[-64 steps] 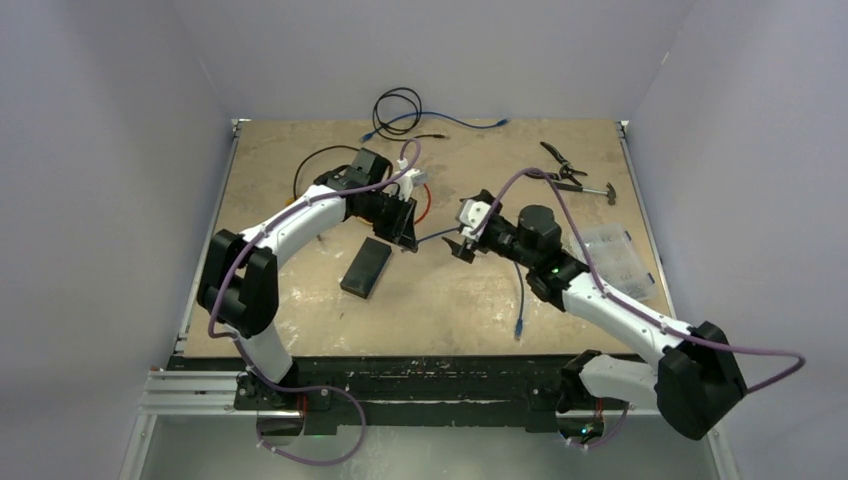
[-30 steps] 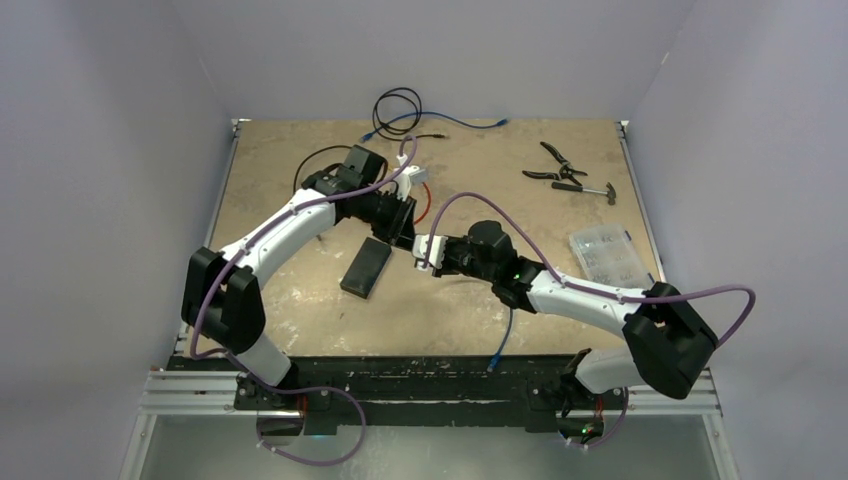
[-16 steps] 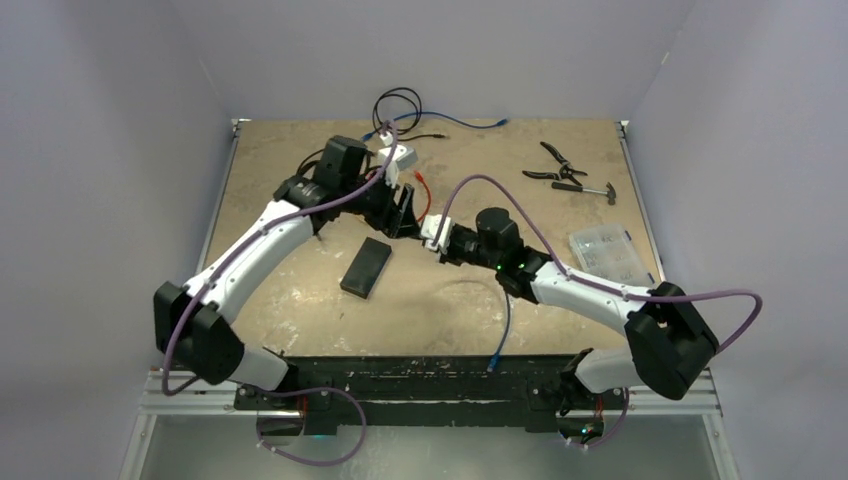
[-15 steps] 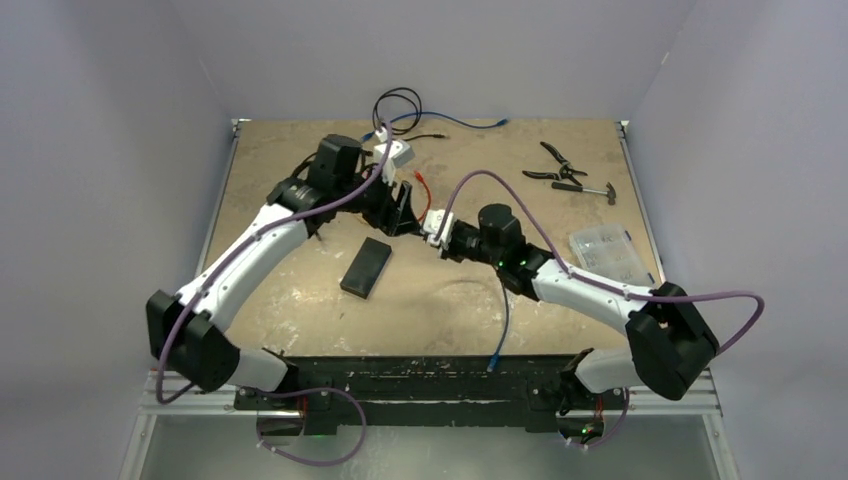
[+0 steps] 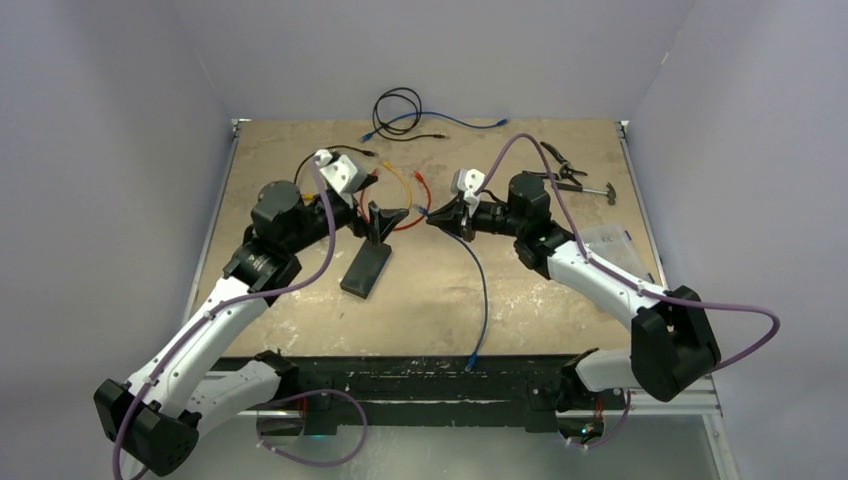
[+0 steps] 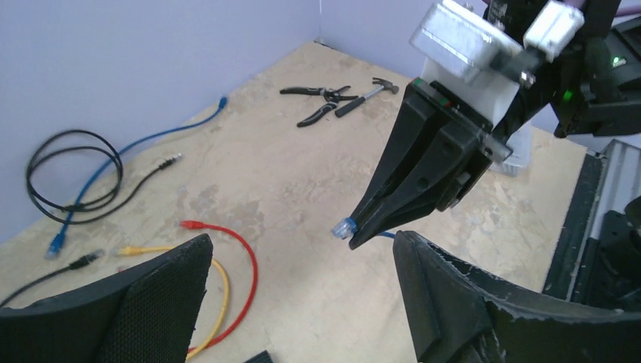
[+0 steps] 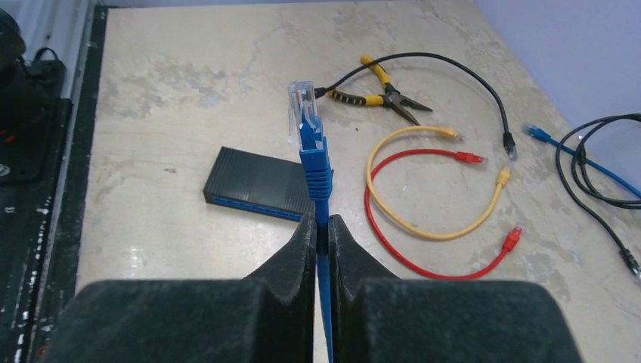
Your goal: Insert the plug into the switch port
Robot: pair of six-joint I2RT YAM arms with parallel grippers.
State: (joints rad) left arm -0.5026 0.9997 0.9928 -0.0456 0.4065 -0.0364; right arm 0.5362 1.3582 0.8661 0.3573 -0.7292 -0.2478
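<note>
Plug [image 7: 301, 113] in right gripper [image 7: 321, 224], left gripper [image 5: 385, 214] withdrawn

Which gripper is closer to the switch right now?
Left. The left gripper, open, sits just beyond the switch's far end. The right gripper, shut on the blue cable behind its plug, is farther off to the switch's right.

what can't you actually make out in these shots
Switch sockets, right wrist view: too small to count.
Switch, left wrist view: cut off by the bottom edge; only a dark corner shows.
Plug, left wrist view: small and blurred at the right gripper tips.
Clear box, top view: partly covered by the right arm.
</note>
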